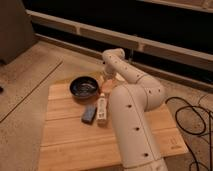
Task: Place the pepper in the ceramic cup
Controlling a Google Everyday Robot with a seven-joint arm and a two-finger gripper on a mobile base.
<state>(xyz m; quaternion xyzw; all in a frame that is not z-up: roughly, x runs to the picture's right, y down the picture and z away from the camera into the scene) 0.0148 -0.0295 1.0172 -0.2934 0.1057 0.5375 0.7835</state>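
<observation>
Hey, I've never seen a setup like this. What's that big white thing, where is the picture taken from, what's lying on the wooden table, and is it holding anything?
The big white shape is a robot arm. It rises from the bottom of the picture, bends at an elbow and reaches across the wooden table. There is only one camera view, looking down on the table from above. At the arm's tip is its gripper, pointing down near the table's far edge, just right of a dark bowl. The gripper is open, and I can make out nothing held in it. Nearer the middle lie a white bottle and, beside it, a small dark block.
</observation>
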